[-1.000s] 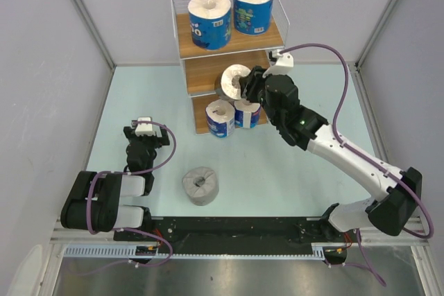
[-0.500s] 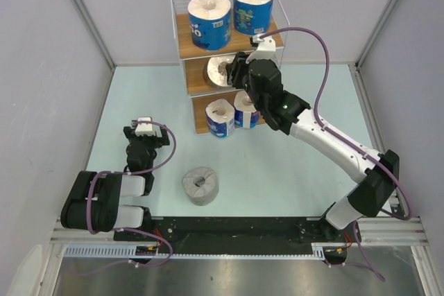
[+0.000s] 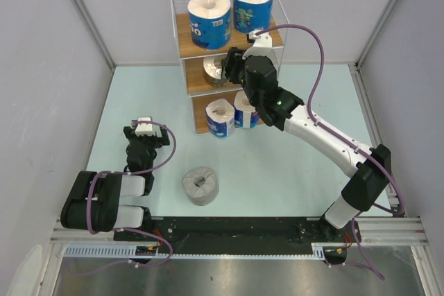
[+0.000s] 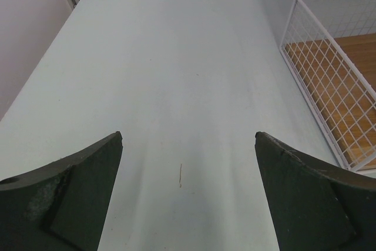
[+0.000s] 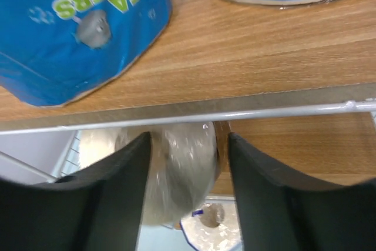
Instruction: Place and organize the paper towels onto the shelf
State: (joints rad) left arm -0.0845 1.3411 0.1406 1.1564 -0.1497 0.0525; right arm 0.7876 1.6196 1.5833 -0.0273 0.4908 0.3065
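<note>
- My right claw [image 3: 227, 68] reaches into the middle level of the shelf [image 3: 186, 39] and is opening to let go of a paper towel roll [image 3: 214, 71].
- In the right wrist view, my two dark fingers [image 5: 111, 198] are opening at that roll [image 5: 185, 157].
- That roll has a shiny, pale wrapper and sits just under the front edge of the top board [image 5: 247, 51]. I cannot tell whether it rests on the middle board or only hangs in my grip.
- Two blue-wrapped rolls stand side by side on the top board, the left one [image 3: 209, 20] and the right one [image 3: 252, 7].
- Two more blue-wrapped rolls stand upright on the bottom level, touching each other, one to the left [image 3: 220, 118] and one to the right [image 3: 245, 110].
- A grey roll [image 3: 200, 185] stands alone on the pale table [image 3: 139, 95], near the front and well apart from the shelf.
- My left claw [image 4: 188, 192] is spread wide, holding and touching nothing, with only bare table [image 4: 176, 74] showing between its fingers [image 4: 70, 192].
- From above, the left claw [image 3: 144, 133] sits low over the table, left of the grey roll and well clear of the shelf.
</note>
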